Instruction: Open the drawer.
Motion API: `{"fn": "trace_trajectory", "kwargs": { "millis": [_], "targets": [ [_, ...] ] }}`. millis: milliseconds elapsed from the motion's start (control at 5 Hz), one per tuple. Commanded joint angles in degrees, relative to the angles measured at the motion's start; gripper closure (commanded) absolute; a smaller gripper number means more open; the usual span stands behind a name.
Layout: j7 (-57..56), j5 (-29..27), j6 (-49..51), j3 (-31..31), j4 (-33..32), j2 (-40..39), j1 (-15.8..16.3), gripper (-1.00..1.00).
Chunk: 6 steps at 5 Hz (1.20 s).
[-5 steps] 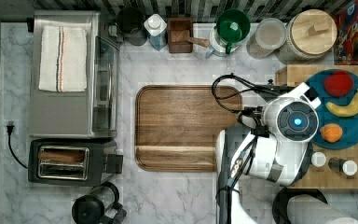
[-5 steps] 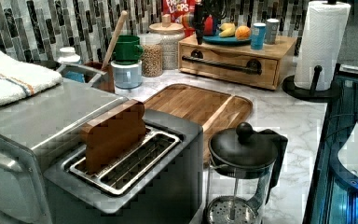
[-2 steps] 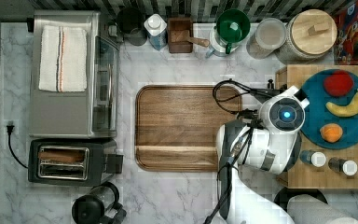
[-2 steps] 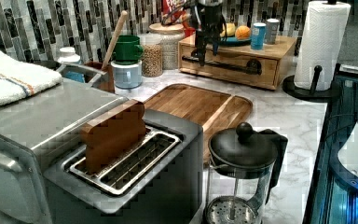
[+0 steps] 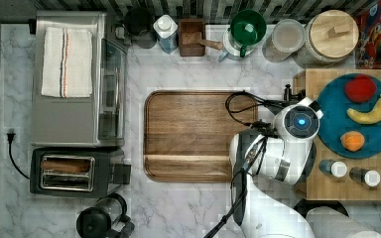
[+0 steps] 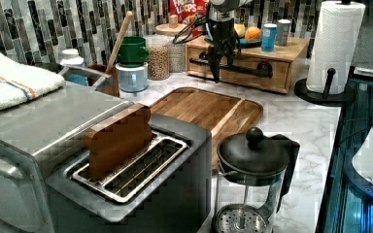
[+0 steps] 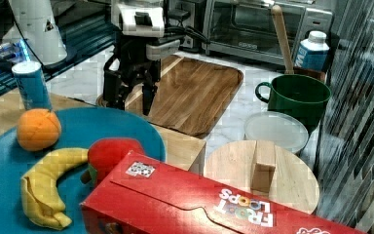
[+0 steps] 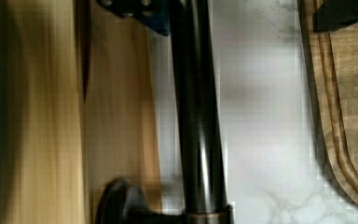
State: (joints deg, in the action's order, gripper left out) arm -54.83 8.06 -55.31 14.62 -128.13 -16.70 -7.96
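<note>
Before the drawer (image 6: 245, 65), the pincer (image 6: 217, 73) hangs spread; wrist view shows fingers straddling handle (image 8: 196, 116).

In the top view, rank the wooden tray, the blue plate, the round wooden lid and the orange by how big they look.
1. Wooden tray
2. Blue plate
3. Round wooden lid
4. Orange

End effector (image 6: 217, 68) lower, nearer handle (image 6: 233, 69)

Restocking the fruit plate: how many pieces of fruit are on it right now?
3, all on the blue plate atop the drawer: a red fruit near the cereal box, a banana in the middle, an orange nearest the shakers. None looks hidden.
</note>
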Motion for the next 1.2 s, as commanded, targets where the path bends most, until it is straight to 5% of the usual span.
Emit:
{"fn": "trace_trajectory", "kwargs": {
  "millis": [200, 600, 1000, 1200],
  "targets": [
    [0.30, -1.83, -0.06, -3.02, 1.24, 2.67, 2.35, -1.00],
    [1.50, -1.95, -8.51, -7.02, -3.44, 1.55, 6.89, -1.00],
    [-0.12, -8.00, -4.42, -12.27, -5.76, 3.84, 8.72, -1.00],
    [9.70, -3.53, -4.34, -11.42, -5.81, 4.46, 13.36, -1.00]
  ]
}}
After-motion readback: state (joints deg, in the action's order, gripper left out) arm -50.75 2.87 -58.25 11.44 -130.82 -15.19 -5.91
